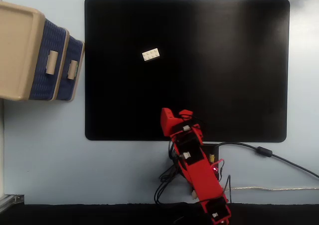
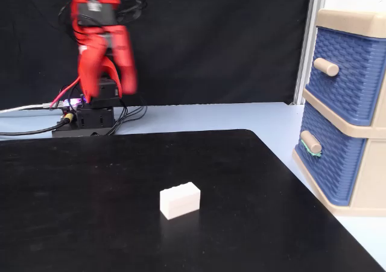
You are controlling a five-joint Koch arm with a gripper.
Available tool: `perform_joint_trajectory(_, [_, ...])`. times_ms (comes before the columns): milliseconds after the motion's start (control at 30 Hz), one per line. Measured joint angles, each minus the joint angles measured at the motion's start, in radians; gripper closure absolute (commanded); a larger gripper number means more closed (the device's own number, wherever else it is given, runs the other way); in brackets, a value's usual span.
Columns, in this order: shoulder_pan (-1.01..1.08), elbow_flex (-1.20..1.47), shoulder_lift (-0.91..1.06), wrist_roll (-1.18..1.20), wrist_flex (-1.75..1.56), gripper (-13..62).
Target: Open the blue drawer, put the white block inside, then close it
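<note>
Fixed views both give us the whole stage: pale table (image 1: 45,150), black mat (image 1: 224,60) across it, and the beige drawer unit (image 2: 369,163) at the edge. Red arm (image 1: 197,165) is up off its base, blurred in motion, so this reads as the very first step, the reach for the drawer. Blue drawer (image 2: 329,163), bottom of the unit, sits fully shut with its beige handle (image 2: 310,142) sticking out. Next move calls for swinging across and hooking that handle. Pincer (image 2: 104,82) hangs empty, touching nothing; how far open, I cannot tell through the blur. White block (image 1: 150,54) lies on the mat, untouched, well apart from the arm.
</note>
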Motion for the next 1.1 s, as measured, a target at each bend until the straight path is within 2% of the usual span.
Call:
perform_joint_trajectory(100, [-0.255,0.066,-0.130,0.328,-0.345,15.9])
perform_joint_trajectory(200, [-0.311,0.175,-0.239,0.575,-0.824,15.9])
perform_joint_trajectory(400, [-0.314,0.268,-0.568,0.787,-1.718,16.0])
perform_joint_trajectory(533, [-0.311,0.196,-0.833,0.799,-2.029,16.3])
perform_joint_trajectory(700, [-0.313,-0.031,-1.049,0.799,-2.091,17.8])
perform_joint_trajectory(967, [-0.380,-0.262,-1.261,0.799,-2.105,21.7])
perform_joint_trajectory(1100, [-0.383,-0.288,-1.275,0.801,-2.105,29.3])
